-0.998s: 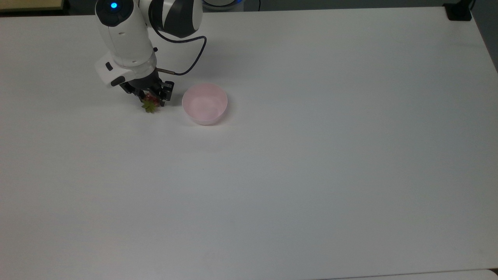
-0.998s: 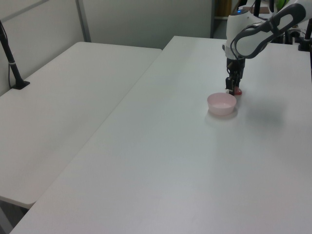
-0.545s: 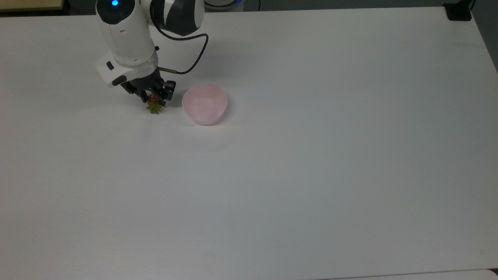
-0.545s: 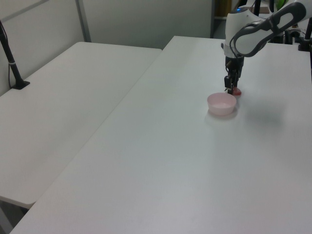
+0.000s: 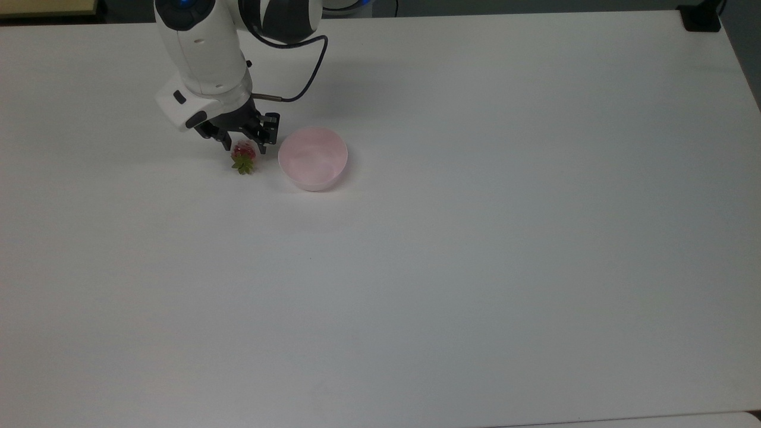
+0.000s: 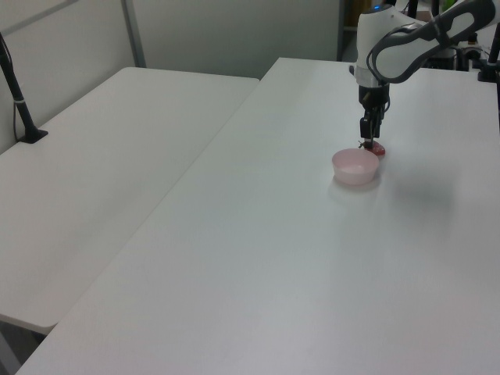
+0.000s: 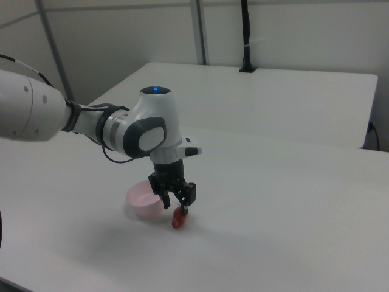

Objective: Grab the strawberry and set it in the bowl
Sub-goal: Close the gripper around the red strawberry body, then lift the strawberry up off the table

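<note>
We record a broad white rectangular table (image 5: 475, 267) as the work surface; in the left view a second white table (image 6: 117, 172) stands beside it, apart by a narrow seam. Over the far part of the work surface, toward the top view's left, hangs the white and dark grey robot arm (image 5: 202, 47), its wrist pointing down at the table, with a thin black cable (image 5: 309, 77) looping from the wrist.

The small round pale pink plastic bowl (image 5: 313, 158) sits upright on the table, just to the top view's right of the wrist. We see nothing inside it.

The black two-finger gripper (image 5: 243, 142) hangs low above the table, just beside the bowl on the top view's left. In the right view (image 7: 176, 204) its fingers stand parted, with a clear gap between them, and we see nothing clamped between them.

The small glossy red strawberry with a green leaf cap (image 5: 244, 157) lies on the table directly below the fingertips, near the bowl but outside it. In the top view the red body points toward the gripper and the green cap away from it. In the right view the strawberry (image 7: 178, 219) lies just below the fingertips; we cannot tell whether a tip touches it. In the left view it (image 6: 376, 148) shows just behind the bowl's far rim (image 6: 355, 166)
</note>
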Controlling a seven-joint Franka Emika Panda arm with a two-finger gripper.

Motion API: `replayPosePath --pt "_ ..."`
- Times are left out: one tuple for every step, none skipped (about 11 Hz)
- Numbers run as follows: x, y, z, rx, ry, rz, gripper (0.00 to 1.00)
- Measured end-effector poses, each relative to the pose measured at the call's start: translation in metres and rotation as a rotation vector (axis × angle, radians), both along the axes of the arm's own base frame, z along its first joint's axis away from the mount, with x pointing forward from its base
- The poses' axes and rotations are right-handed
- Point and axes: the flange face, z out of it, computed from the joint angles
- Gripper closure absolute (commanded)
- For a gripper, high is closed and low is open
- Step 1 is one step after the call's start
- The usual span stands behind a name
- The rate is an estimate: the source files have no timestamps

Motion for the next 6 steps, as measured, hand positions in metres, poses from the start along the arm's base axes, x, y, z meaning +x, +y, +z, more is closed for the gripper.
replayPosePath --pt "-0.001 -0.001 -0.004 -0.016 0.013 0.023 0.42" --pt "-0.003 -0.001 -0.009 -0.027 0.025 0.043 0.56" --pt "-0.003 -0.001 -0.013 -0.028 0.035 0.057 0.75" --pt "-0.004 -0.001 -0.017 -0.028 0.043 0.063 0.80" --pt "-0.003 -0.001 -0.018 -0.029 0.043 0.065 0.81" --pt "-0.003 -0.001 -0.018 -0.029 0.043 0.065 0.80"
